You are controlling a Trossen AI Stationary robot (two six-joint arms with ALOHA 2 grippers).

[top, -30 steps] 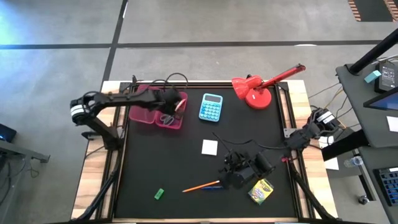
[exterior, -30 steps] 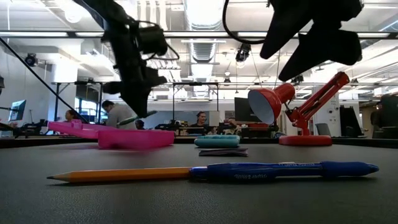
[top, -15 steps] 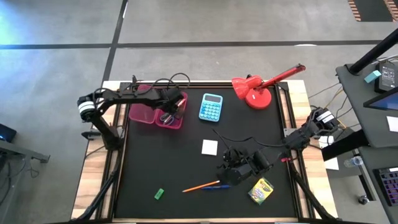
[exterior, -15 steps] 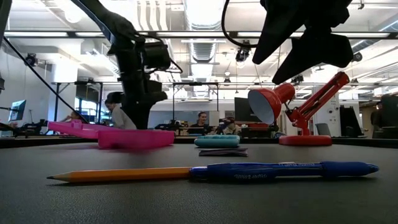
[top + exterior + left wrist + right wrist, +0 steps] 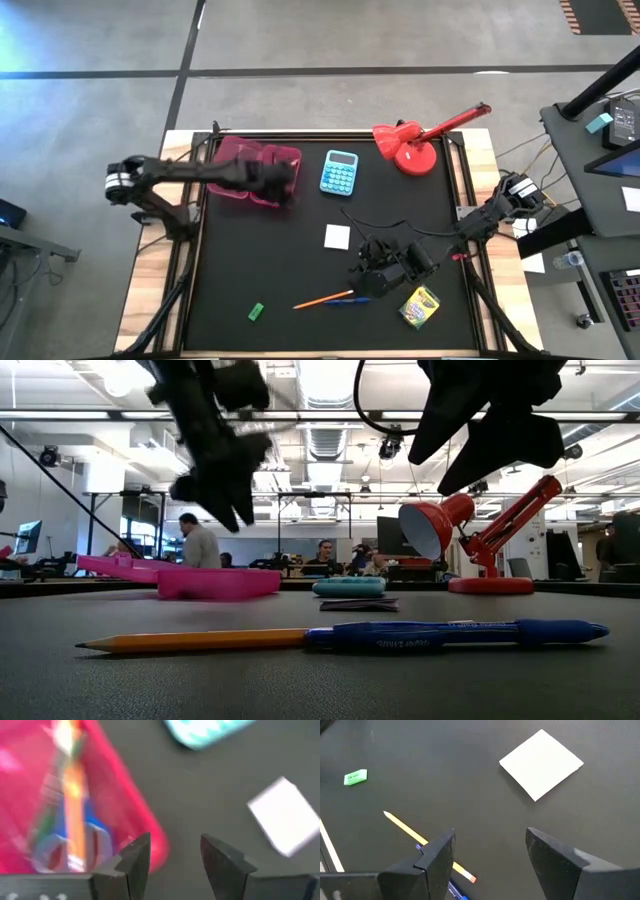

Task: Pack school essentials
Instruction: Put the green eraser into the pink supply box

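The right gripper (image 5: 372, 280), fingers apart and empty, hung above the orange pencil (image 5: 322, 298) and blue pen (image 5: 455, 633), and should descend squarely over one, while the left gripper (image 5: 172, 857), also released, waited at the pink tray (image 5: 232, 186).

Tray (image 5: 232, 170) far left, calculator (image 5: 339, 171) right of it, lamp (image 5: 410, 148) far right; pad (image 5: 337, 237) central; pencil (image 5: 322, 298), pen (image 5: 455, 633), eraser (image 5: 256, 312) near.

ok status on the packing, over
Left gripper open, empty, at pink tray edge. Right gripper open above pencil and pen. Nothing blocking.
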